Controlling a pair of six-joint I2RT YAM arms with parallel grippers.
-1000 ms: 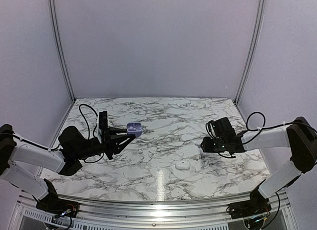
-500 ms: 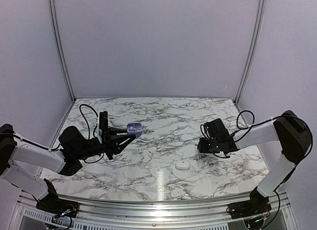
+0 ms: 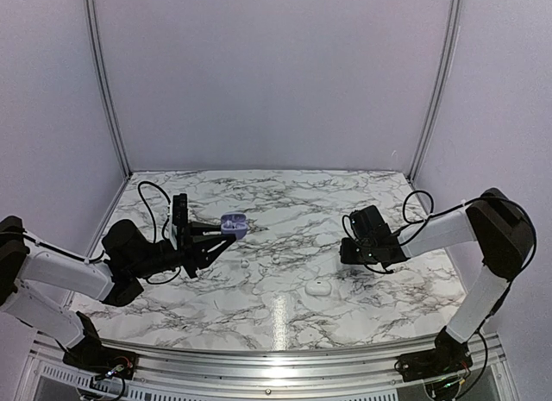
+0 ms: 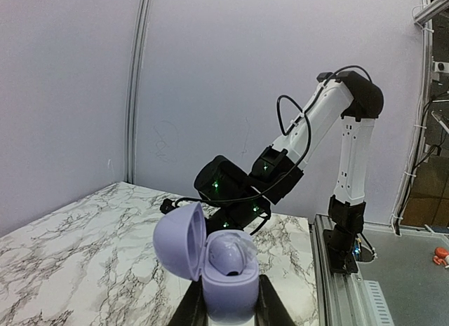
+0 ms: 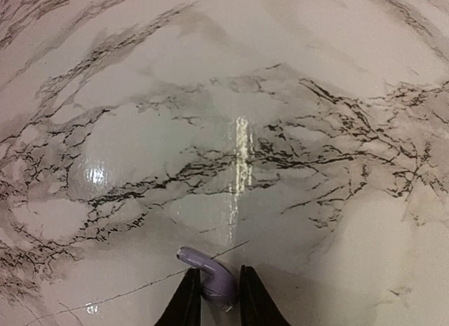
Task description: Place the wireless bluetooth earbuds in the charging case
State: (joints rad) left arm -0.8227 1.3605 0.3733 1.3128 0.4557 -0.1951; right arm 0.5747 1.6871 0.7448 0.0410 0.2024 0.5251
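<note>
Marble-patterned desk (image 3: 285, 203), purple walls (image 3: 276, 73). Open lilac clamshell charging case (image 4: 223, 270) is clamped in the left hand (image 4: 228, 308), raised at left. Small lilac earbud (image 5: 209, 273) is pinched in the right hand (image 5: 214, 298) at right, well apart; insertion is judged not yet done.

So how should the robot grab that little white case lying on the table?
Probably from straight above, fingers closing on its two long sides across the narrow middle. The white case lies flat and low on the table, rounded like a pebble, so a sideways approach would likely just push it. The right gripper, nearest, is holding an earbud.
</note>
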